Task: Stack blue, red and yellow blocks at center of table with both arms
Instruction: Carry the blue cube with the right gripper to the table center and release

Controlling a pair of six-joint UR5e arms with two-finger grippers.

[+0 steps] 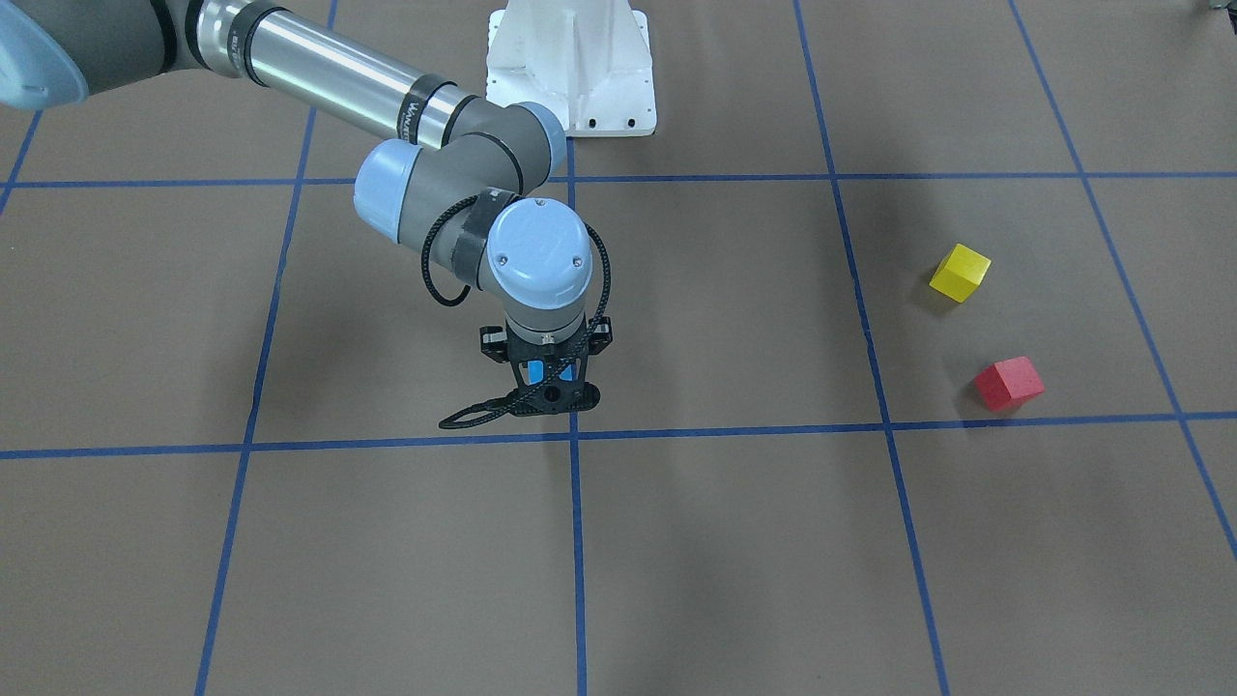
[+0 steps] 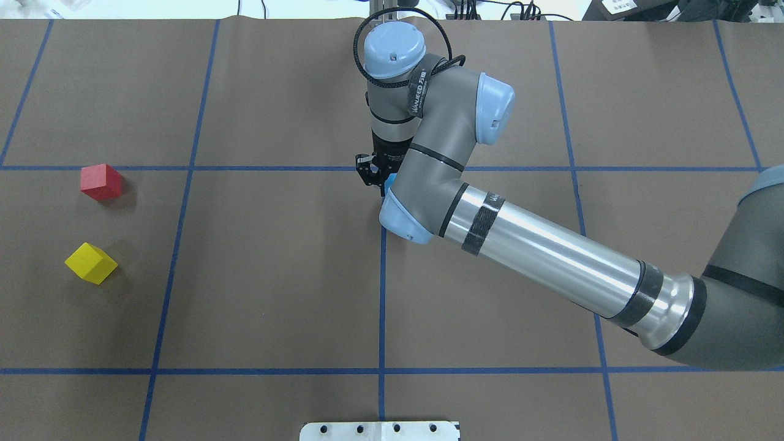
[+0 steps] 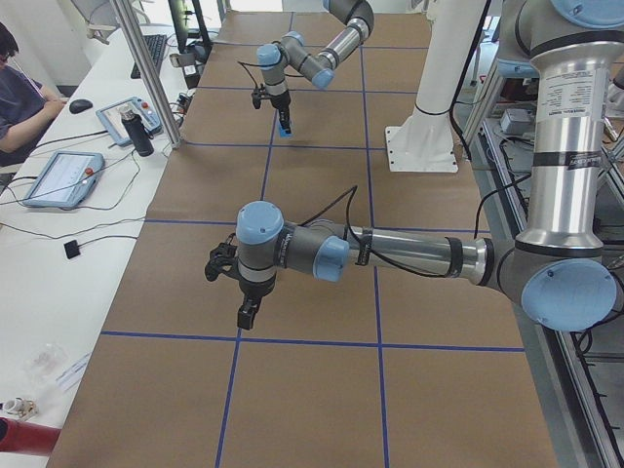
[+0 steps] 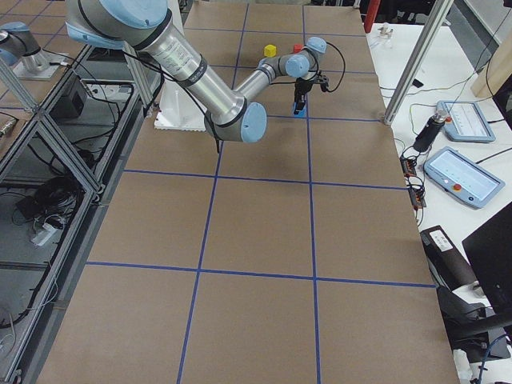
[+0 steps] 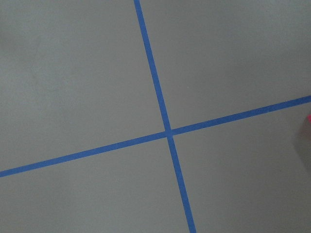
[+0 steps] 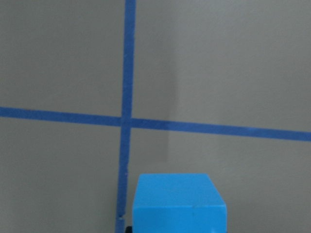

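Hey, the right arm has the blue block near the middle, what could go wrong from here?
The blue block in the right gripper may land off the tape crossing, so the stack starts off centre. The yellow block sits skewed to the tape lines; a grasp could slip or push it.

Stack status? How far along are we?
Nothing stacked yet. In hand: right gripper holds the blue block by the centre tape crossing; I can't tell if it touches the table. Left to do: red block and yellow block sit apart on the robot's left side, untouched.
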